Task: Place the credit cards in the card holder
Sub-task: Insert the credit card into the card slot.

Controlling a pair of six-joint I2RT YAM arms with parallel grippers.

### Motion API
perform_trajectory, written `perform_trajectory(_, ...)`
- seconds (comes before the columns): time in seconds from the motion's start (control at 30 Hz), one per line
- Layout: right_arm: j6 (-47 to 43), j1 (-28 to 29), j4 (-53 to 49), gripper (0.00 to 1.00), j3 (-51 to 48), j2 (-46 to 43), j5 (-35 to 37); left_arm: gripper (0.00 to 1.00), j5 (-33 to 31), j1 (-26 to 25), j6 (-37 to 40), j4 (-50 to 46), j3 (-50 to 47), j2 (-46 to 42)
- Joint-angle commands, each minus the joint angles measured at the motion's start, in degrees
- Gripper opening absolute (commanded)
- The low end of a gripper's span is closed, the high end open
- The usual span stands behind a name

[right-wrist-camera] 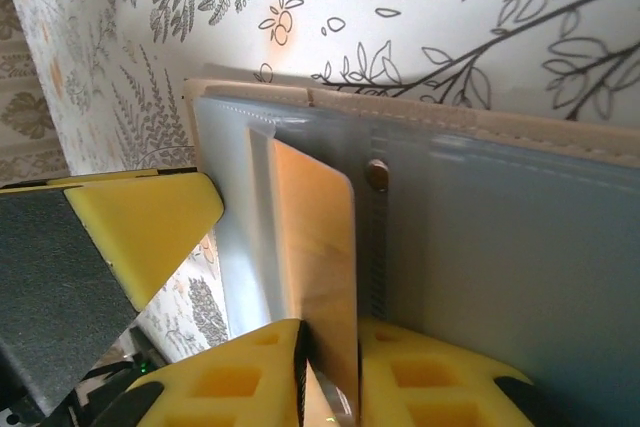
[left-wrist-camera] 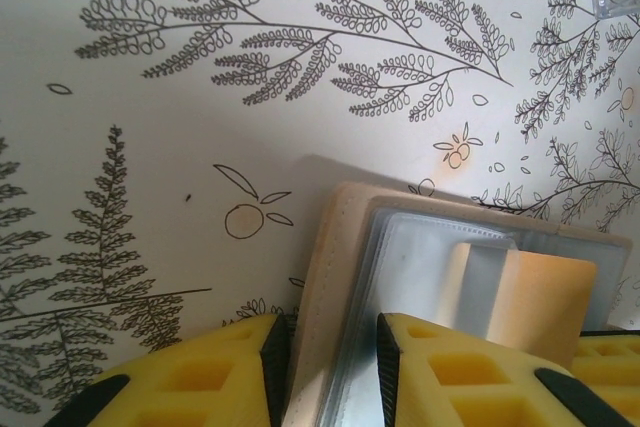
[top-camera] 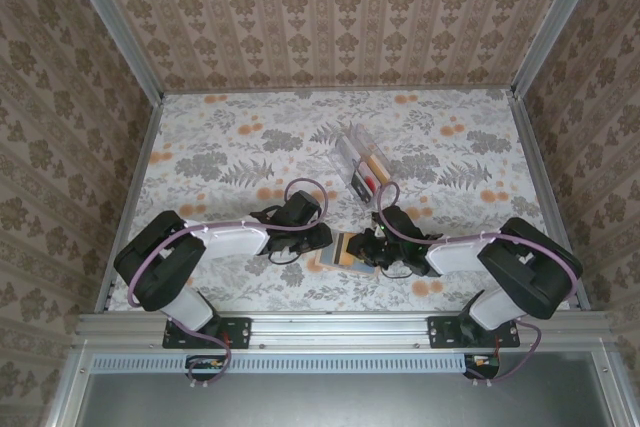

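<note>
Where right end effector point(right-wrist-camera: 330, 337) straddles, orange card point(right-wrist-camera: 315, 237)

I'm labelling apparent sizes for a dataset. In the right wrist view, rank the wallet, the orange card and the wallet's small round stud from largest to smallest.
1. wallet, clearly largest, even though the frame cuts it off
2. orange card
3. round stud, by far the smallest

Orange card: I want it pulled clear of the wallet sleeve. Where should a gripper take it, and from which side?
Probably its exposed end, pinching the two flat faces, coming from the open side of the sleeve. The orange card is thin and partly tucked inside the wallet, leaving only that end free.
</note>
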Motion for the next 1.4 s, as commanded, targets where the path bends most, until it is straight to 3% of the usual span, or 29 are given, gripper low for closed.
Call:
perform_trajectory(0.0,-2.0,0.4,-10.2,0.29,1.2,-3.5,3.8,0.31,0.5,-1.1,-0.4,-1.0,-0.1,2.0)
perform_trajectory(0.17,-3.5,0.4,-15.4,0.37,2.2,-7.0,5.6,0.31,0.9,-1.1,0.0,-1.2,0.5,2.3)
perform_trajectory(0.83,-4.3,0.6,-12.8,0.17,5.0,-1.8,2.2,0.31,1.5,-1.1,0.0,-0.4,0.5,2.2)
perform_trajectory(1.37,-4.5,2.9,-14.4,0.21,10.6,2.6,2.0,0.31,1.7,-1.0,-2.2,2.2,-0.8,1.5)
